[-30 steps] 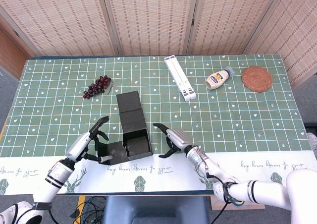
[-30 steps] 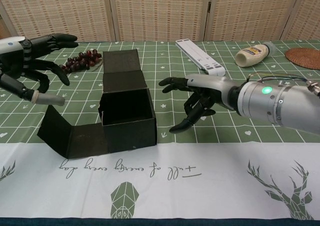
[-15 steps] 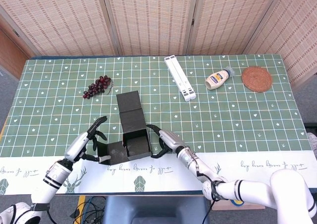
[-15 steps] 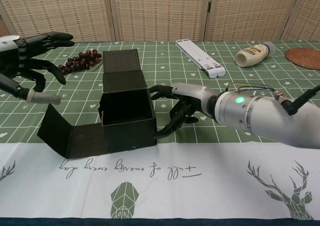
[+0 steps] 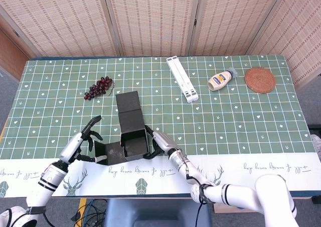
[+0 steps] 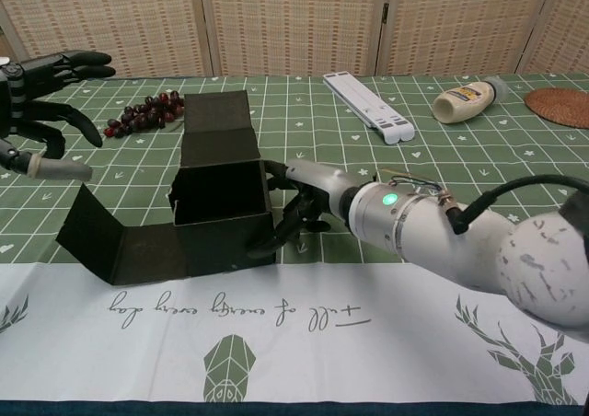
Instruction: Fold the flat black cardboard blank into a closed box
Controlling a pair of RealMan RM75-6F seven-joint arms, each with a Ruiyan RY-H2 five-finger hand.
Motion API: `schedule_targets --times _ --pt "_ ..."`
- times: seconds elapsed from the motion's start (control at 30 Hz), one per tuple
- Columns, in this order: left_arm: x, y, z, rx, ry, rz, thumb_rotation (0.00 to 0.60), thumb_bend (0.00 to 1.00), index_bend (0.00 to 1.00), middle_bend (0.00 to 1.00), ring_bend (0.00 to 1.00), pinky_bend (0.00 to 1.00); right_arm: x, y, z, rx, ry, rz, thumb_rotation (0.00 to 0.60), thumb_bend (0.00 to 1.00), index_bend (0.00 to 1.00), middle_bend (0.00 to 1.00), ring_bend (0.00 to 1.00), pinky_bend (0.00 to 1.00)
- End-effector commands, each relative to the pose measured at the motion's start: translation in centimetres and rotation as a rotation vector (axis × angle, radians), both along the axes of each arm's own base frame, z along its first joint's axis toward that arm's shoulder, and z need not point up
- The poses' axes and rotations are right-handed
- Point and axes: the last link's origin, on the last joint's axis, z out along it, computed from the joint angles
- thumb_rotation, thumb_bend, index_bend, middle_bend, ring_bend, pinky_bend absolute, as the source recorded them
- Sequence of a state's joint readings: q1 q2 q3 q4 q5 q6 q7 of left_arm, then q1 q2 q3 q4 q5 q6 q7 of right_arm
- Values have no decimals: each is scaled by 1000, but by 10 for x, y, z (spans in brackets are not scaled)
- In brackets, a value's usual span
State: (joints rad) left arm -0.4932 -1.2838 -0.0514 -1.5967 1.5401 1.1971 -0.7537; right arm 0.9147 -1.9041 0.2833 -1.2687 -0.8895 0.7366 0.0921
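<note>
The black cardboard box [image 5: 131,136] stands half-folded near the table's front edge, its cavity open upward. Its lid panel [image 5: 128,104] is open behind it, and a side flap [image 5: 107,151] is spread out to the left. In the chest view the box [image 6: 221,223] has this flap [image 6: 106,241] half raised. My right hand [image 5: 160,144] presses its fingers against the box's right wall, also seen in the chest view [image 6: 296,209]. My left hand [image 5: 83,140] hovers left of the flap with fingers apart, holding nothing; the chest view shows it [image 6: 41,112] well off the box.
A bunch of dark grapes [image 5: 99,87] lies behind the box on the left. A white folded stand [image 5: 182,79], a mayonnaise bottle [image 5: 221,79] and a woven coaster [image 5: 260,80] sit at the back right. A white cloth strip runs along the front edge.
My right hand moved left until its fingers met the box's right wall, and the box slid slightly left. My left hand drew back to the left, away from the flap.
</note>
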Motion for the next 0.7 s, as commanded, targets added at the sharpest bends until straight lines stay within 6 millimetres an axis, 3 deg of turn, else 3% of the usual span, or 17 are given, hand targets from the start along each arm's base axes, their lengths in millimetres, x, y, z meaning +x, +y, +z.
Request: schedule_targets --times 0.03,0.33,0.7 --pt "-4 2 3 16 10 6 600 30 0 0 392 670 4 -2 -3 -32 -36 -33 600 104 0 231 737 937" --pt "-15 11 21 134 46 36 600 30 0 0 392 670 5 -4 8 -30 -114 -83 600 170 36 303 737 939" --pt "-27 20 52 341 92 98 600 30 0 0 392 670 -11 -15 64 -91 -289 -167 600 236 65 326 737 942"
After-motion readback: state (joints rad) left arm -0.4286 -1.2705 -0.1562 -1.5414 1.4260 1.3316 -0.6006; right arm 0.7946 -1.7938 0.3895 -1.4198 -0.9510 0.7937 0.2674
